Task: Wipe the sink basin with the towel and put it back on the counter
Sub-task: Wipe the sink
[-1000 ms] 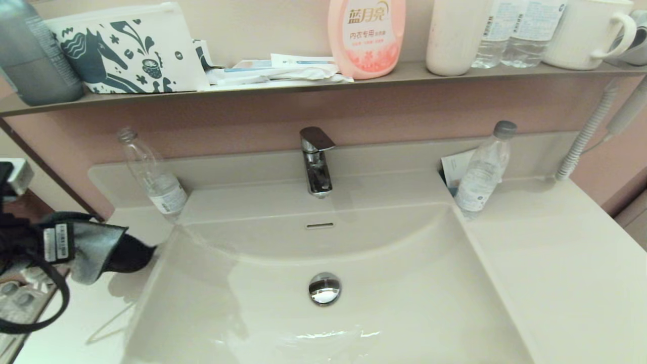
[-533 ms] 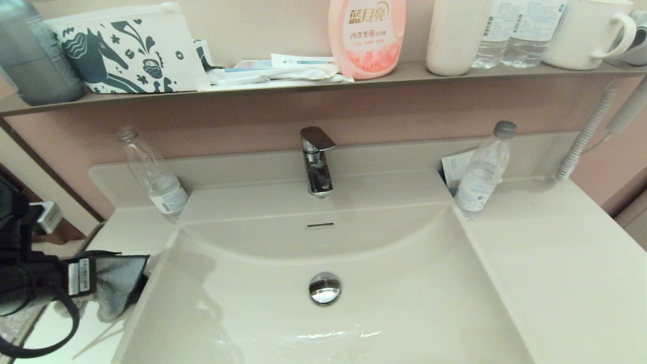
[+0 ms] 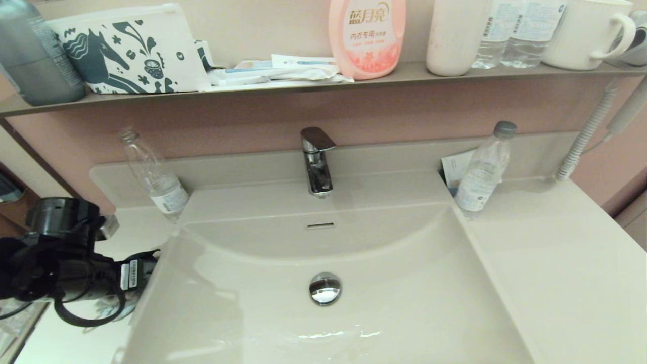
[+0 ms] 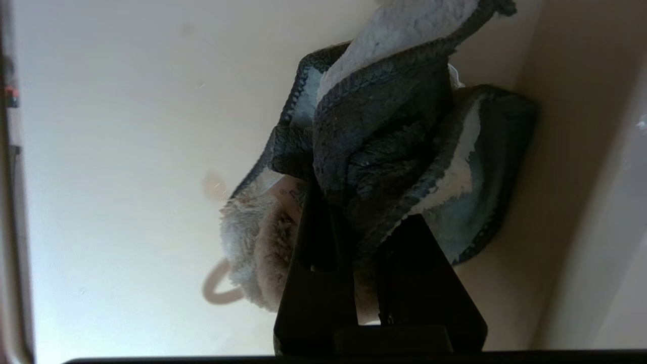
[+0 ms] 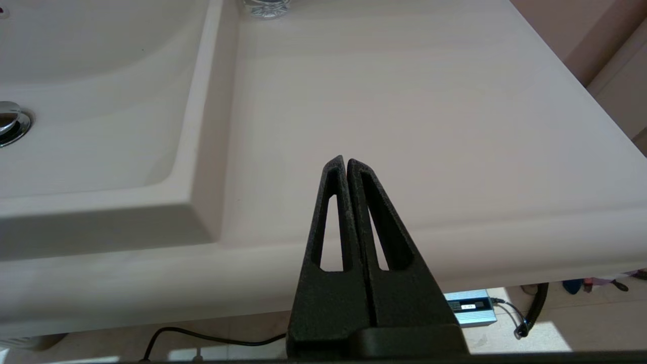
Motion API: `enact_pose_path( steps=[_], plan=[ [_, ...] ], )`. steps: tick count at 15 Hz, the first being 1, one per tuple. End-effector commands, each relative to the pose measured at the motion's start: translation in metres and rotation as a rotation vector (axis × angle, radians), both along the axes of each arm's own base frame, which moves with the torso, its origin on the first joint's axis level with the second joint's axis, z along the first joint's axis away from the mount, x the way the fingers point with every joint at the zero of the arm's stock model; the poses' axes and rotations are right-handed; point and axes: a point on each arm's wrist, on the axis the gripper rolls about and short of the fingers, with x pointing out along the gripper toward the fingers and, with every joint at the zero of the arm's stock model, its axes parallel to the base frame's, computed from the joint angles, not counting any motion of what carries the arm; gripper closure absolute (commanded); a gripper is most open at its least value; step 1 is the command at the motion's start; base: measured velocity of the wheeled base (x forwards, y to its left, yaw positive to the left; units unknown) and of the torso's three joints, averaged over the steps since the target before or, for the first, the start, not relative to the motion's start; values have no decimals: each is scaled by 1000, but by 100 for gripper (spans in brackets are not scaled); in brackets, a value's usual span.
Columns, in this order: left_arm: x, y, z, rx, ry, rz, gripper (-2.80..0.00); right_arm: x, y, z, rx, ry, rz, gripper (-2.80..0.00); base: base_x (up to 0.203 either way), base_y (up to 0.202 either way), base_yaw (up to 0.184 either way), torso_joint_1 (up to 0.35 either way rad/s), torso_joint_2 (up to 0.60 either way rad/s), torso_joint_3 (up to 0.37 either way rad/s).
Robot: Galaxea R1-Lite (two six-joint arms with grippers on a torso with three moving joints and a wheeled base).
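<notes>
The towel (image 4: 384, 126), fluffy grey-white with dark teal patches, is bunched on the left part of the counter (image 4: 126, 151), right beside the raised edge of the sink basin (image 3: 354, 242). My left gripper (image 4: 361, 215) is shut on the towel, pointing down at the counter. In the head view the left wrist (image 3: 65, 263) hides nearly all of the towel; only a pale scrap (image 3: 107, 306) shows under it. The basin holds just its chrome drain plug (image 3: 325, 288) and overflow slot (image 3: 320, 225). My right gripper (image 5: 345, 162) is shut on nothing, low before the counter's right front edge (image 5: 404, 232).
A chrome faucet (image 3: 316, 161) stands behind the basin. One clear bottle (image 3: 151, 174) stands at the back left of the counter and another (image 3: 482, 169) at the back right. The shelf (image 3: 303, 83) above carries a horse-print pouch (image 3: 126, 50), a pink bottle (image 3: 366, 35) and cups.
My left arm has swung down and towards the basin edge. The towel, which hung in the open above the counter, now sits on the counter under the wrist. The right gripper has not moved.
</notes>
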Motion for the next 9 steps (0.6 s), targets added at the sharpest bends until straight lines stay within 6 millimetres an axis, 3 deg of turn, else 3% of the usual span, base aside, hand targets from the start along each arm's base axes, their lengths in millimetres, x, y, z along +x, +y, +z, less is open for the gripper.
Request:
enact_pose_path(
  steps=[1,4,9],
  plan=[
    [13,-6,-17,-22,55,-33,0,0,0,0,-1,1,1,0,0,0,0,0,0,0],
    [37,1,-24,-30,9,-39,0,0,0,0,-1,1,1,0,0,0,0,0,0,0],
    [84,30,-30,-45,-43,-21,0,0,0,0,-1,1,1,0,0,0,0,0,0,0]
  ],
)
